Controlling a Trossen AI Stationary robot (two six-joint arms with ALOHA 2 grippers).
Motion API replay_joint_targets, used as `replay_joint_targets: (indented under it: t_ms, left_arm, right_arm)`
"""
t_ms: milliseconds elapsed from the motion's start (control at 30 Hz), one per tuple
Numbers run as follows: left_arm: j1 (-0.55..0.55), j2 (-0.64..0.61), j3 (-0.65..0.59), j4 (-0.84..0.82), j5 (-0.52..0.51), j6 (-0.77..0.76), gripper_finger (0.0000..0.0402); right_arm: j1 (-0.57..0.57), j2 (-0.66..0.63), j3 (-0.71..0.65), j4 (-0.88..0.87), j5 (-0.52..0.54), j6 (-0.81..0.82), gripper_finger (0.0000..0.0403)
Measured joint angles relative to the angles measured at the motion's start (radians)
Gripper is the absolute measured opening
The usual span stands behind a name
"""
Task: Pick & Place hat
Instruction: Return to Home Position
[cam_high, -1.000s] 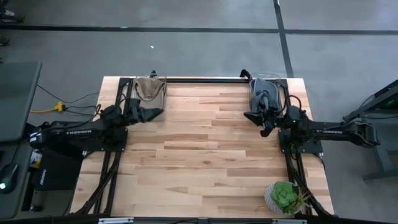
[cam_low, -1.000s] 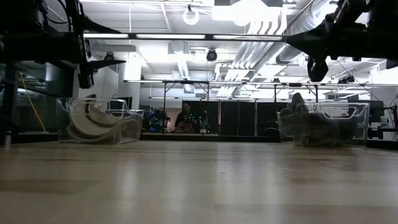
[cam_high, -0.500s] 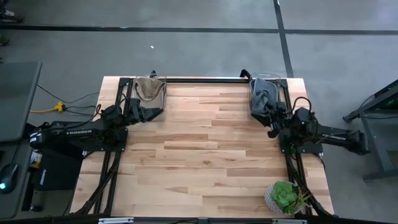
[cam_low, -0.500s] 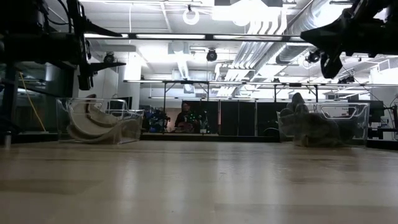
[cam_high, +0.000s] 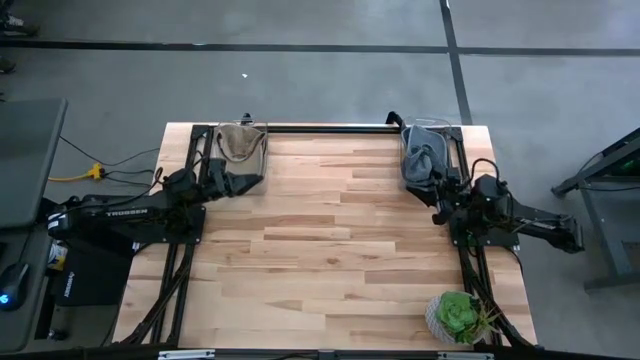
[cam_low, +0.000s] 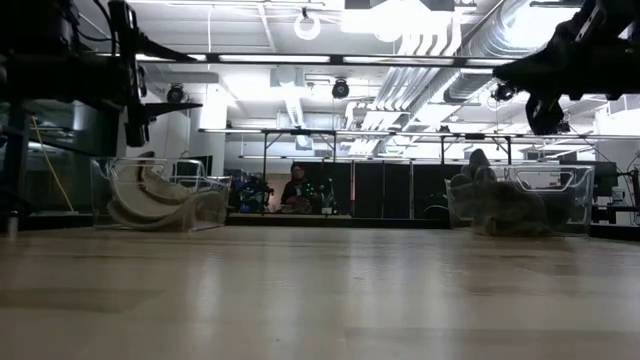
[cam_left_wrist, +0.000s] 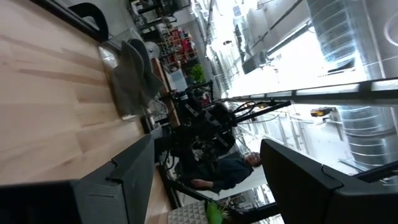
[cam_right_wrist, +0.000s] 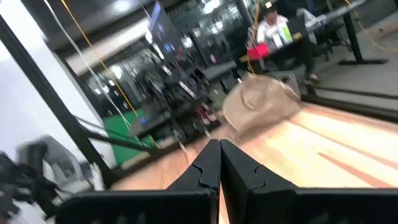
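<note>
Well, my right pincer (cam_right_wrist: 219, 149) hangs closed on nothing beside the bin (cam_high: 458, 150), caps (cam_high: 421, 158) already inside; left pincer (cam_high: 240, 183) waits wide by the other bin (cam_high: 266, 148).

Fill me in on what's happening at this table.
Nothing is being carried right now. The blue caps lie in the right transparent bin. The right gripper, shut and empty, hangs above the table close to that bin. The left gripper waits open by the left bin, which holds a tan cap.
</note>
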Motion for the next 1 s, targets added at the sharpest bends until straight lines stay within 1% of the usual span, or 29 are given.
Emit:
replay_joint_targets:
  t_ms: [167, 333, 433, 533, 633, 833, 933, 1000]
  left_arm:
    - [0.000, 0.001, 0.000, -0.038, 0.001, 0.000, 0.0252]
    - [0.000, 0.001, 0.000, -0.073, -0.001, -0.023, 0.0252]
    - [0.000, 0.001, -0.001, -0.093, -0.029, -0.007, 0.0252]
    - [0.000, 0.000, -0.001, -0.102, -0.065, 0.000, 0.0252]
    - [0.000, 0.000, -0.001, -0.101, -0.079, 0.034, 0.0252]
    - [0.000, 0.000, -0.001, -0.100, -0.072, 0.183, 0.0252]
    - [0.000, 0.000, -0.001, -0.100, -0.072, 0.192, 0.0252]
    - [0.000, 0.000, -0.001, -0.101, -0.072, 0.166, 0.0252]
  right_arm:
    - [0.000, 0.001, 0.000, -0.026, 0.009, -0.057, 0.0000]
    - [0.000, 0.001, 0.000, -0.102, 0.011, -0.129, 0.0000]
    - [0.000, 0.002, 0.000, -0.155, 0.033, -0.179, 0.0000]
    - [0.000, 0.002, 0.000, -0.168, 0.034, -0.212, 0.0000]
    - [0.000, 0.002, 0.000, -0.186, 0.034, -0.233, 0.0000]
    - [0.000, 0.006, 0.000, -0.234, 0.066, -0.268, 0.0000]
    - [0.000, 0.006, 0.000, -0.236, 0.079, -0.269, 0.0000]
    - [0.000, 0.006, 0.000, -0.236, 0.090, -0.269, 0.0000]
